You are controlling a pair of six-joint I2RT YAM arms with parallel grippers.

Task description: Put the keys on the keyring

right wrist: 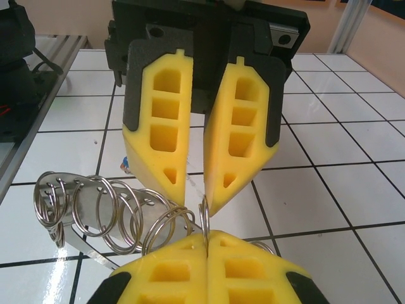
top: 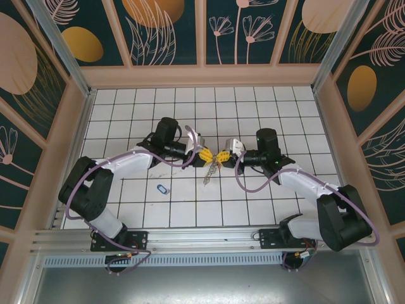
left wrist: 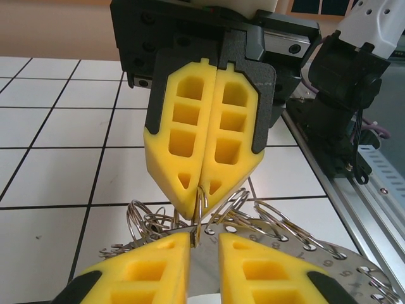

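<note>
Above the desk (top: 253, 209), the right gripper (right wrist: 205, 239) is clenching its jaws on one split ring (right wrist: 204, 218) of the keyring (right wrist: 101, 212). The left gripper (right wrist: 197, 201), jaws slightly released, is straddling it and likely needing a squarer bite.

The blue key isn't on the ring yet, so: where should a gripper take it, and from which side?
Probably the blue key by its oval head, pinched across the short width, from straight above: it lies flat on the tiled table, with bare tiles all round it.
</note>
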